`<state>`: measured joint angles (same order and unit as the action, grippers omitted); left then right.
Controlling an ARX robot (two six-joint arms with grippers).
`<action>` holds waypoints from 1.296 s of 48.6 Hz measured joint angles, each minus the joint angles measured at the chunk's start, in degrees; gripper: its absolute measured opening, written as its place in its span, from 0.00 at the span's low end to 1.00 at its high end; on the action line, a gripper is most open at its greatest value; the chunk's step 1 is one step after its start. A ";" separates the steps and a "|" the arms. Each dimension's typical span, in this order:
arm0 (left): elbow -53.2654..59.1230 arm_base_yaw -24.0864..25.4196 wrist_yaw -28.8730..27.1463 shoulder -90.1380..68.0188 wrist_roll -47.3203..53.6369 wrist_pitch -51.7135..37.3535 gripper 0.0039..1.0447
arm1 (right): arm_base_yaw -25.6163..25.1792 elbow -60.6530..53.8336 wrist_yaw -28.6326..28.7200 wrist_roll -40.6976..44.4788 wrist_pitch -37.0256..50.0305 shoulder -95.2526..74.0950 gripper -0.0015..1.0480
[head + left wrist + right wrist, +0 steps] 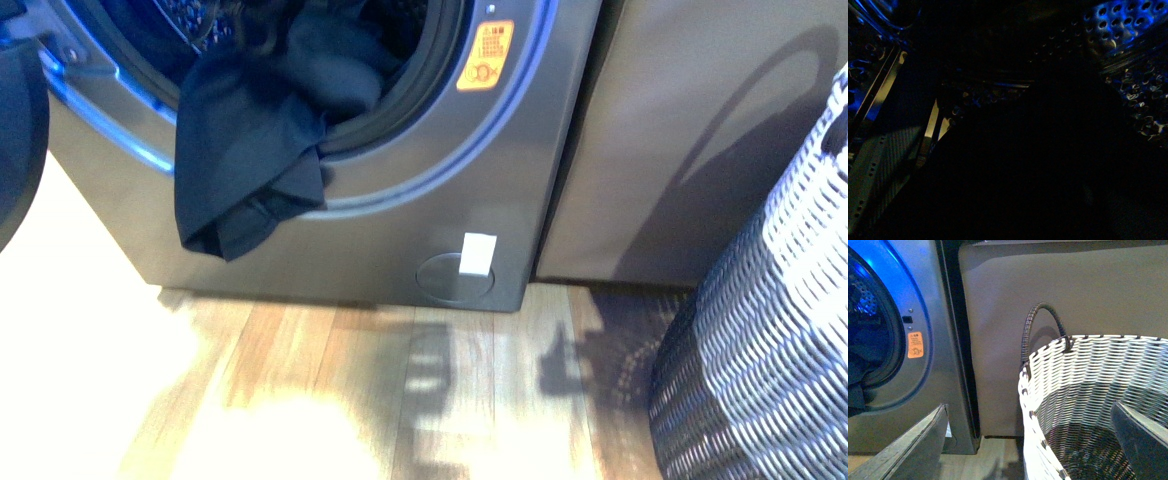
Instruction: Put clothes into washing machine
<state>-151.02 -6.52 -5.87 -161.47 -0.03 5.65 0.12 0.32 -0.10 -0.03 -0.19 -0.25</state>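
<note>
Wooden floorboards [330, 390] fill the lower part of the front view, with the grey washing machine [400, 220] standing on them in the upper left and a white wicker basket [770, 340] at the right edge. The clothes [255, 140], a dark navy garment, lie across the lower lip of the porthole: the upper part sits inside the drum, while a folded tail hangs down over the front panel toward the lower left. Its long axis runs roughly from the drum's interior at upper right down to that hanging end.

The left wrist view is nearly black but shows the drum's perforated wall and a finger of the left tool. In the right wrist view the right tool [1030, 445] is spread wide with nothing between its fingers [908, 450], poised over the basket, which looks bare inside where it shows. The left tool cannot be fully made out, so its state cannot be told.

The loading step appears partly done. The next move likely calls for lifting or pushing the hanging tail over the rim so that nothing drapes outside the door seal.
</note>
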 joint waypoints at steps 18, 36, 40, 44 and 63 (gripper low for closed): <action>-13.77 -0.39 0.24 -5.05 1.07 1.46 0.21 | 0.00 0.00 0.00 0.02 0.00 0.00 0.93; 11.26 0.07 6.19 8.66 -1.75 -13.70 0.95 | 0.00 0.00 0.00 0.02 0.00 0.00 0.93; 25.00 0.15 6.51 17.09 -1.64 -18.82 0.94 | 0.00 0.00 0.00 0.02 0.00 0.00 0.93; 35.26 0.15 7.04 23.45 -1.53 -22.29 0.94 | 0.00 0.00 0.00 0.00 0.00 0.00 0.93; 74.20 0.00 8.79 41.16 -1.77 -36.06 0.94 | 0.00 0.00 0.00 0.02 0.00 0.00 0.93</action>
<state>-76.82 -6.52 2.92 -120.31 -1.80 -30.41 0.12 0.32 -0.10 -0.01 -0.19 -0.25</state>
